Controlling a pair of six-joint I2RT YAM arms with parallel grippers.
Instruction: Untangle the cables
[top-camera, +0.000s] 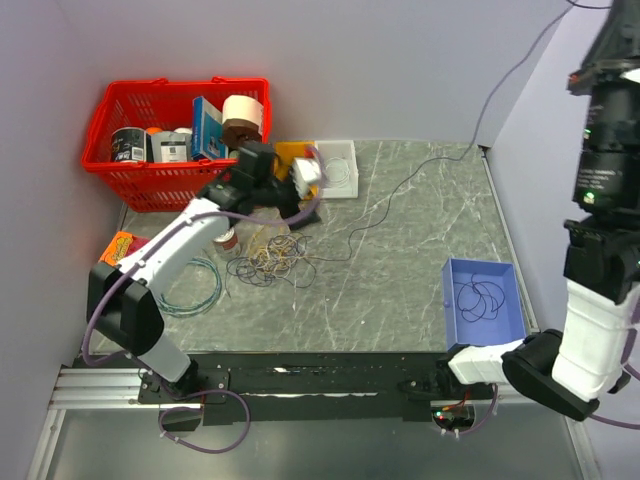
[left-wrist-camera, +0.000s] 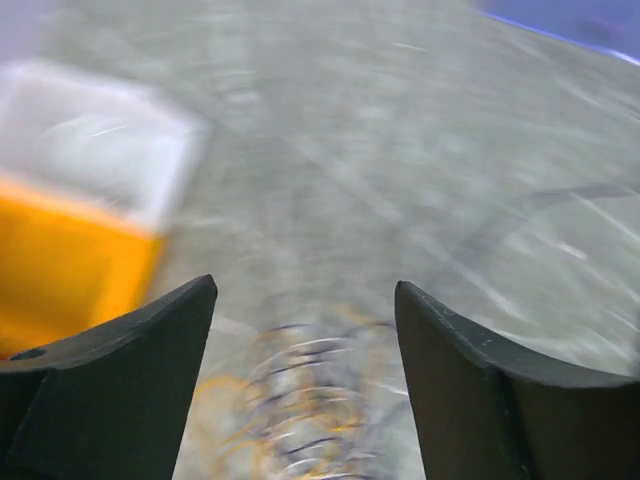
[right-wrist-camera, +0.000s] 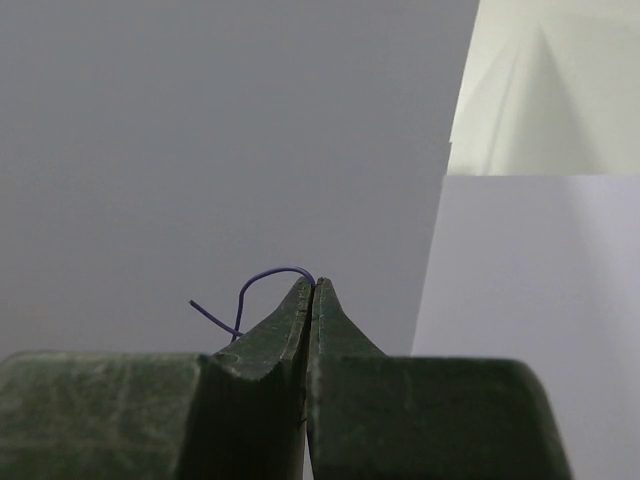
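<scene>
Left pincer (left-wrist-camera: 305, 288): open, its two dark fingers spread wide with nothing between them. It hovers over the table (top-camera: 400, 230), left of centre in the overhead view.

Right pincer (right-wrist-camera: 312, 286): closed, its tips pinching a purple cable (right-wrist-camera: 268, 272) that curls out to the left of them. The right arm is raised high at the right edge of the overhead view.

Purple cable's run: a fine dark line climbs from the middle of the table to the upper right corner of the overhead frame. It is probably this same cable, though it is too thin to follow all the way.

Heap of cables (top-camera: 268, 257): a loose tangle of dark, yellow and pale loops on the table, left of centre and just below the left pincer. In the left wrist view it shows at the bottom, between the fingers (badly blurred there).

Blue bin (top-camera: 505, 275): at the right of the table, with one dark coiled cable (top-camera: 478, 298) lying in it.

White tray (top-camera: 345, 150): top centre, beside something yellow, with a thin loop inside.

Teal hoop (top-camera: 215, 285): flat on the table at lower left, partly under the left arm.

Red basket (top-camera: 180, 90): upper left corner, filled with boxes and rolls.
</scene>
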